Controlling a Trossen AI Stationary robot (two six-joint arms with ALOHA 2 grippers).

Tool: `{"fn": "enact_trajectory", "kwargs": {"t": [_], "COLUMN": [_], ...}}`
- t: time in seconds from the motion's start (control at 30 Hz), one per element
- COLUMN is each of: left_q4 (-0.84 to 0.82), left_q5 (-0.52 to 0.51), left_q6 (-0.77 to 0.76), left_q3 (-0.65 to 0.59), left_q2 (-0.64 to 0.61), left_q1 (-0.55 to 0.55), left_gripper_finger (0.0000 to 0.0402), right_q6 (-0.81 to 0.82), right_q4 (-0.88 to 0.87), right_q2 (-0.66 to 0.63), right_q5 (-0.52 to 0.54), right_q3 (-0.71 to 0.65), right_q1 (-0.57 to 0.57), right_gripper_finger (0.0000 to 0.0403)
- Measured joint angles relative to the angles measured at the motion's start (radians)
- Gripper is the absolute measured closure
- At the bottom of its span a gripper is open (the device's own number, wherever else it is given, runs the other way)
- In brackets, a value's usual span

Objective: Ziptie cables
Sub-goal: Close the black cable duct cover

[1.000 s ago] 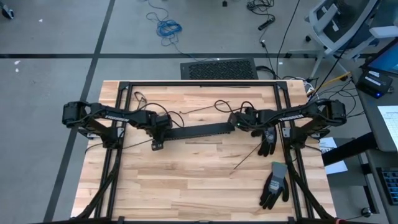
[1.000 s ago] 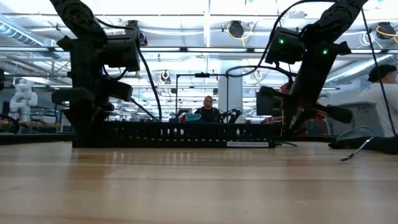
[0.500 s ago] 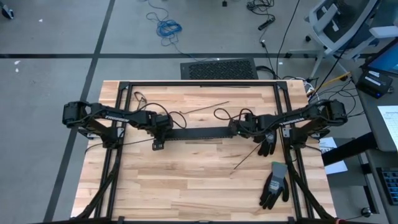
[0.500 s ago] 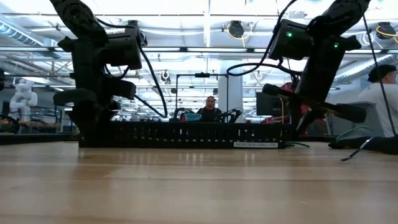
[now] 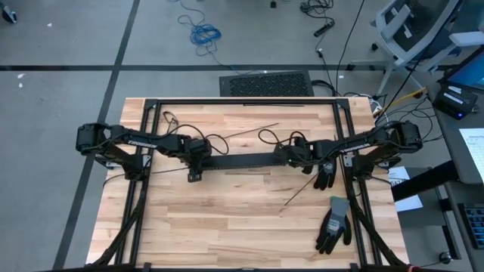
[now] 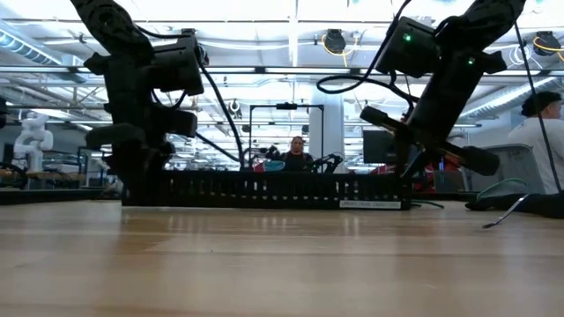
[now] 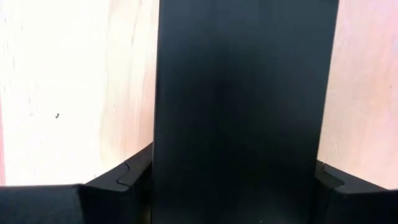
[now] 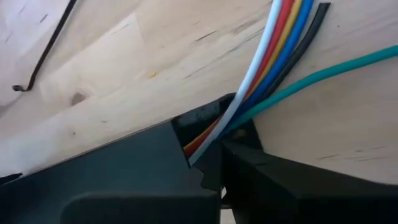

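The right claw [image 8: 211, 163] is shut beside the cables [image 8: 273, 46] near the surface [image 5: 227, 219] centre, toward 3 o'clock. The left claw [image 5: 198, 153], toward 9 o'clock, grips one end of the long black bar [image 5: 242, 160].

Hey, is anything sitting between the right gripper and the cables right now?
No. The right gripper is shut beside the cables, which run out of the black bar's end over bare wood. Nothing visible lies between them.

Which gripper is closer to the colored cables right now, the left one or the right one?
Right. The right gripper is shut beside the cables; the left gripper grips the far end of the black bar.
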Motion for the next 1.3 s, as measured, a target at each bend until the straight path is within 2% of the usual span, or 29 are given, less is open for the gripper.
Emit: {"fn": "enact_trajectory", "kwargs": {"t": [0.23, 0.37, 0.5, 0.67, 0.9, 1.07, 1.3], "left_q4": [-0.028, -0.036, -0.018, -0.021, -0.010, -0.029, -0.077], "left_q5": [0.000, 0.019, 0.022, 0.086, 0.182, 0.177, 0.067], "left_q6": [0.001, 0.000, -0.003, -0.029, -0.029, -0.040, -0.024], "left_q3": [0.000, 0.011, 0.032, 0.032, 0.033, 0.038, 0.171], "left_q2": [0.000, -0.008, -0.030, -0.035, -0.036, -0.036, -0.055], "left_q1": [0.000, 0.000, 0.001, 0.001, 0.001, 0.001, 0.002], "left_gripper_finger": [0.0153, 0.0153, 0.0153, 0.0151, 0.0099, 0.0065, 0.0061], "right_q6": [-0.001, -0.002, -0.024, -0.039, -0.085, -0.145, -0.135], "right_q4": [-0.062, -0.063, -0.052, -0.052, -0.045, -0.081, -0.321], "right_q2": [0.000, 0.000, 0.000, 0.000, 0.000, 0.000, 0.000], "right_q5": [-0.006, 0.063, 0.072, 0.071, 0.063, 0.025, 0.014], "right_q3": [0.002, 0.002, 0.002, 0.002, 0.002, 0.002, 0.002], "right_q1": [0.000, 0.001, -0.002, 0.001, 0.001, 0.001, 0.001], "right_gripper_finger": [0.0403, 0.0403, 0.0403, 0.0403, 0.0403, 0.0403, 0.0403]}}
